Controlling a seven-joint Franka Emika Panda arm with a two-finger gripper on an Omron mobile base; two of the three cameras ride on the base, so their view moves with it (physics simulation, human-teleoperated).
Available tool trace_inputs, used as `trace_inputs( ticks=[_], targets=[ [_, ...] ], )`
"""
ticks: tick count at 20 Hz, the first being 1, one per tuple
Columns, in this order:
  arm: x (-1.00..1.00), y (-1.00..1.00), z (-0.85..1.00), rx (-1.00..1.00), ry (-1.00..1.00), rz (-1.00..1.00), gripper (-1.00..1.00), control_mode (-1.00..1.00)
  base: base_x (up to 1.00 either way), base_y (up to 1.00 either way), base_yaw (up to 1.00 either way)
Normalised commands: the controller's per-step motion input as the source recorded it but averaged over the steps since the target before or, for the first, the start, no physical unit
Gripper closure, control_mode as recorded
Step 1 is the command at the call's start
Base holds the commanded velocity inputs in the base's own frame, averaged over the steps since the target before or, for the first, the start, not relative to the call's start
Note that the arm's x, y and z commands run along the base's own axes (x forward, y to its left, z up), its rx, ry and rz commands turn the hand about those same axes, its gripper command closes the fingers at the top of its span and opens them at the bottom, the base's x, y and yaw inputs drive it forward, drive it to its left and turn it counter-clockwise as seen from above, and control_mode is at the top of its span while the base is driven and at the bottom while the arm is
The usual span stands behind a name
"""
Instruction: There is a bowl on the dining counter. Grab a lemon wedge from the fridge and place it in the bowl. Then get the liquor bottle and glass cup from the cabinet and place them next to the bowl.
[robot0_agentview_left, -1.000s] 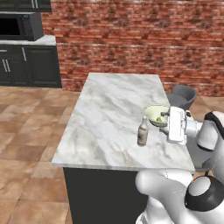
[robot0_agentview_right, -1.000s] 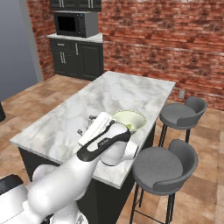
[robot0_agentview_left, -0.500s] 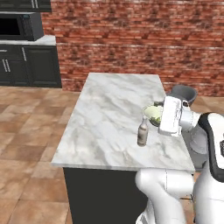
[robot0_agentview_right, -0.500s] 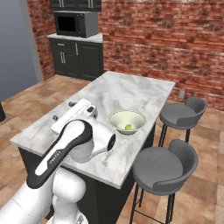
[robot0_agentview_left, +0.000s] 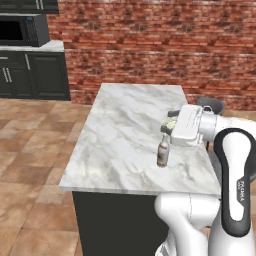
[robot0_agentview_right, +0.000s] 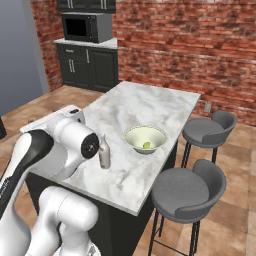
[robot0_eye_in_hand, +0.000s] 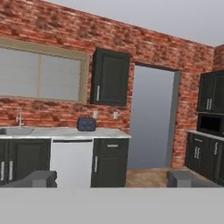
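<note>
The liquor bottle stands upright on the dining counter, free of the gripper, whose two fingers stand wide apart with nothing between them. The hand has swung up and away from the counter over the last second and now looks level across the room at a far wall of dark cabinets, with a toaster at about 10 o'clock of its fingertips. In the right base view the bottle sits near the bowl, at roughly its 8 o'clock, and a lemon wedge lies inside the bowl. So the wedge and bottle steps look finished; judging by that, the glass cup from the cabinet is what remains, and the arm's turn away suits leaving for it.
</note>
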Motion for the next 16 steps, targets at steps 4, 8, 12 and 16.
trace_inputs(
  ticks=[4, 8, 12, 16],
  targets=[
    [-0.76, 0.3, 0.35, 0.0, 0.26, -0.05, -1.0, -1.0, 0.0, 0.0, 0.0],
    [-0.5, 0.29, 0.0, -0.01, 0.21, -0.04, -1.0, -1.0, 0.0, 0.0, 0.0],
    [0.0, 0.16, -0.2, -0.05, 0.08, 0.0, -1.0, -1.0, 0.0, 0.0, 0.0],
    [-0.16, 0.12, -0.24, -0.08, -0.01, 0.0, -1.0, -1.0, 0.0, 0.0, 0.0]
  ],
)
